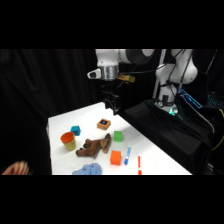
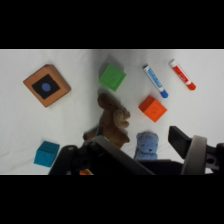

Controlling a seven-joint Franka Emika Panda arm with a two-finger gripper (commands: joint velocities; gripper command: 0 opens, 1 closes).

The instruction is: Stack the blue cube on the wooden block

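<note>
The gripper (image 1: 113, 106) is held high above the table's (image 1: 155, 162) far edge, carrying nothing; its jaws are wide apart. The blue cube (image 1: 75, 130) is seen beside the orange cup (image 1: 68, 141), well apart from the wooden block (image 1: 103, 123), whose dark square mark is shown with a blue dot in the wrist view. A hand (image 1: 16, 168) at the lower left edge is shown in the side view only.
</note>
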